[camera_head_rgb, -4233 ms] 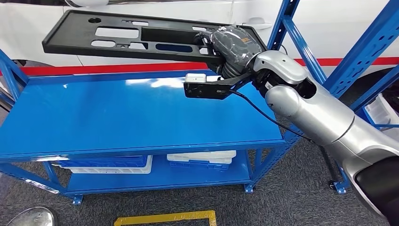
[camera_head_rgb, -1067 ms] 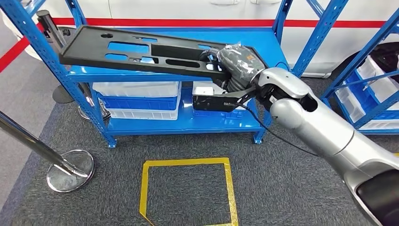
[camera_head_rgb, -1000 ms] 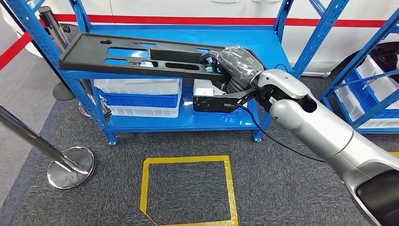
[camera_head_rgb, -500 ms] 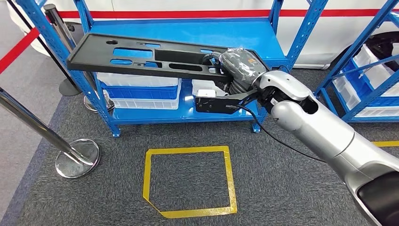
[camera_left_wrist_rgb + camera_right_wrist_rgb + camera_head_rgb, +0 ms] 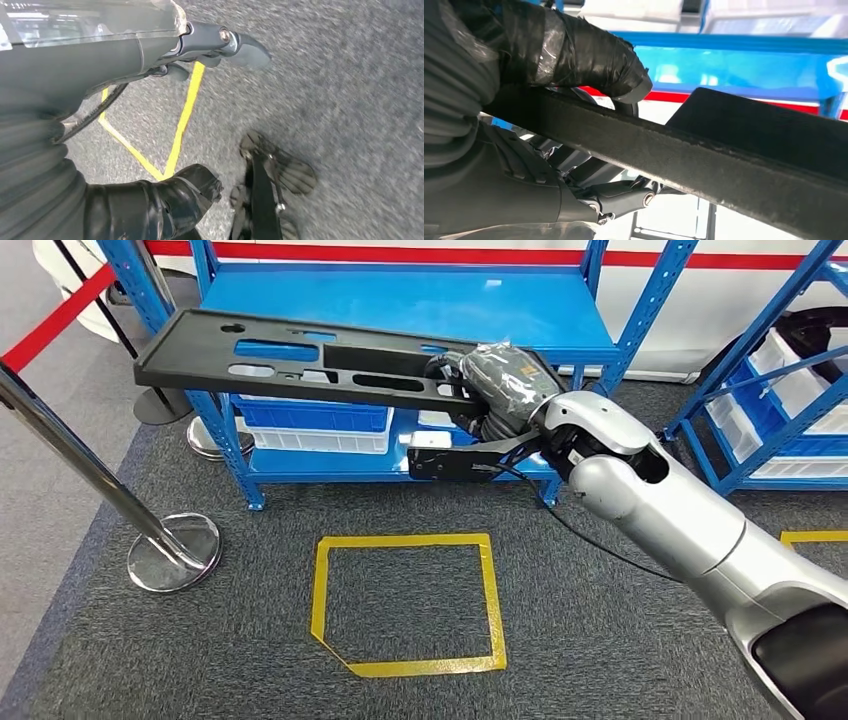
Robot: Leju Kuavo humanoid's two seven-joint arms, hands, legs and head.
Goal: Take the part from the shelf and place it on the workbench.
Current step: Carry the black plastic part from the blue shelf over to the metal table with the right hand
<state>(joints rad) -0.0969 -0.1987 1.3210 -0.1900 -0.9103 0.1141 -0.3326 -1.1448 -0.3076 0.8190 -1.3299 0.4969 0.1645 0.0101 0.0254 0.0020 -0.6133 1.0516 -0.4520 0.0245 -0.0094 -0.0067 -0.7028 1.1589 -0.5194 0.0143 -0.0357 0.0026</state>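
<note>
The part (image 5: 300, 355) is a long flat black plastic panel with several cut-outs. My right hand (image 5: 500, 380) grips its right end and holds it roughly level in the air, in front of the blue shelf (image 5: 400, 300). In the right wrist view the taped thumb (image 5: 584, 55) presses on top of the part's edge (image 5: 724, 155), with the fingers underneath. My left hand (image 5: 210, 45) hangs over the grey carpet, fingers apart and holding nothing.
A yellow tape square (image 5: 410, 605) marks the carpet below the part. A chrome stanchion (image 5: 175, 550) with a red rope (image 5: 60, 315) stands at the left. White and blue bins (image 5: 320, 435) sit on the lower shelf. Another blue rack (image 5: 780, 390) stands at the right.
The whole picture has shifted: the camera has drawn back from the shelf, which now lies higher in view, with more carpet showing. The part stays gripped in my right hand.
</note>
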